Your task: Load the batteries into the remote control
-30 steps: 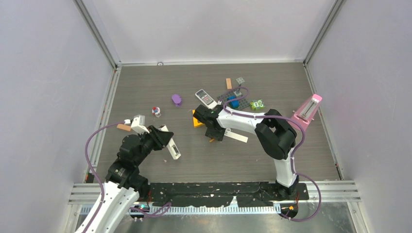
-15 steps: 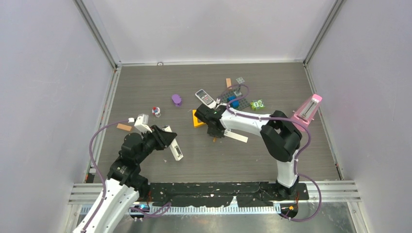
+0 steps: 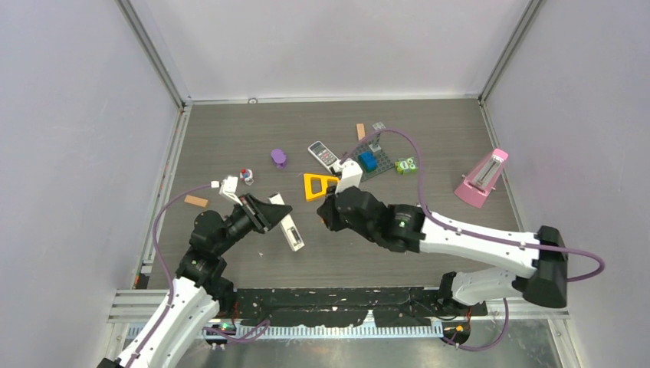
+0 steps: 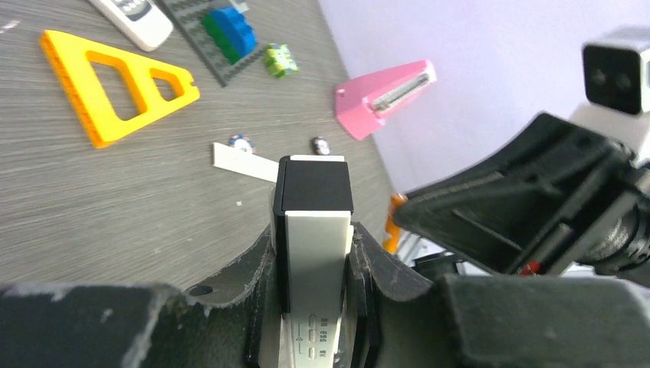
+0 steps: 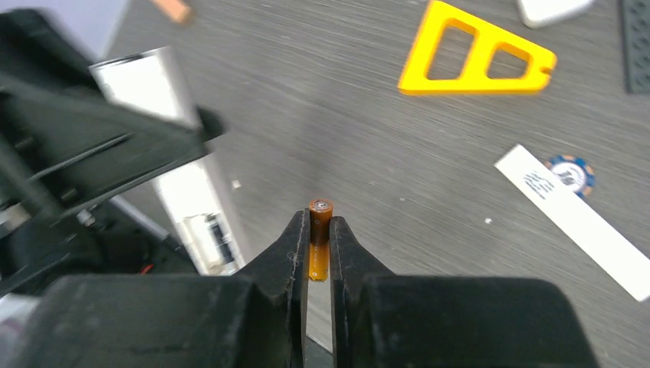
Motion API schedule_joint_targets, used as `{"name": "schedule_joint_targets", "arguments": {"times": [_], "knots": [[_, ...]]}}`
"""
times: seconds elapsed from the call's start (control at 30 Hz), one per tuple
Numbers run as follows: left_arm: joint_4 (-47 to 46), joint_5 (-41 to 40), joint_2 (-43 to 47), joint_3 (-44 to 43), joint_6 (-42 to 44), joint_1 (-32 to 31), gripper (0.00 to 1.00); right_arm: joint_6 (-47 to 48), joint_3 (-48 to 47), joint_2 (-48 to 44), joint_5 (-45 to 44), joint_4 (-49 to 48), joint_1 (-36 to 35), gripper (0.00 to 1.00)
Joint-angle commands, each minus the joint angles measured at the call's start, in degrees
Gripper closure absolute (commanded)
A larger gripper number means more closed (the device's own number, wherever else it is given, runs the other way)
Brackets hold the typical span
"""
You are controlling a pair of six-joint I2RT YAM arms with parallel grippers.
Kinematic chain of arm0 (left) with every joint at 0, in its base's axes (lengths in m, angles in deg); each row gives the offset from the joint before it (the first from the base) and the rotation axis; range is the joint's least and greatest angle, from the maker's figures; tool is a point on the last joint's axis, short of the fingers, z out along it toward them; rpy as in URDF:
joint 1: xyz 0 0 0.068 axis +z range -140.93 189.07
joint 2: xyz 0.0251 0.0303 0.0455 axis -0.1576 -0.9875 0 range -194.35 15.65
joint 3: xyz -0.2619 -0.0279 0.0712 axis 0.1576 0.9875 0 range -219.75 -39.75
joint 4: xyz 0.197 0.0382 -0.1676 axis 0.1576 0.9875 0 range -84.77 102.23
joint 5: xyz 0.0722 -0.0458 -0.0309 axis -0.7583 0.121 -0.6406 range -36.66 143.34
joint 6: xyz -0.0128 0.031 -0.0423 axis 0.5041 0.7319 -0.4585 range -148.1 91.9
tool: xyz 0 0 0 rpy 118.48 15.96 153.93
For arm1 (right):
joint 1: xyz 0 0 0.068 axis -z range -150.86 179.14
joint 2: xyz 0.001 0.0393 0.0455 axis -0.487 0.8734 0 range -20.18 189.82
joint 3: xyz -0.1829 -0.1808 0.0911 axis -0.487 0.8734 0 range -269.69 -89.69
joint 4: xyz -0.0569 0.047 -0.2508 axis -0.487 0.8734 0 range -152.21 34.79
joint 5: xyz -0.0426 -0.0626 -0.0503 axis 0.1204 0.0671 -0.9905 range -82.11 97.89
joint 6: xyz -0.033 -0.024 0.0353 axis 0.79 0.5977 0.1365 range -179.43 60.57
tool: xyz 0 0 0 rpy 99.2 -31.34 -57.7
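From above, my left gripper (image 3: pixel 273 217) is clamped on the white remote (image 3: pixel 290 230), close to my right gripper (image 3: pixel 325 217). My left wrist view shows the remote pinched between both fingers. My right wrist view shows that gripper squeezing an orange cylinder (image 5: pixel 320 234) beside the remote, whose open bay holds a dark battery (image 5: pixel 221 236).

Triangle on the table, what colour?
The triangle is yellow-orange; clearest in the right wrist view.

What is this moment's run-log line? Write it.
left gripper: shut on white remote control, bay open | right gripper: shut on orange cylinder, near remote | dark battery visible in bay
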Motion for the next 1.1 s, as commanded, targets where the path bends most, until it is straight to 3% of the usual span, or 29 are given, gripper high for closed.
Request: {"name": "schedule_joint_targets", "arguments": {"times": [0.0,0.43,1.07], "knots": [[-14.8,4.65,-1.11,1.5,-9.62,0.11,1.0,9.43,4.12,-7.29,0.17,-15.73,-4.17,0.95],[-20.2,6.47,-1.26,2.23,-19.54,0.14,1.0,19.61,0.02,-4.49,-2.33,-20.79,-13.98,0.95],[-25.11,6.97,-1.71,2.91,-21.36,0.14,1.0,21.0,-0.4,-0.82,-3.7,-19.86,-15.58,0.94]]}}
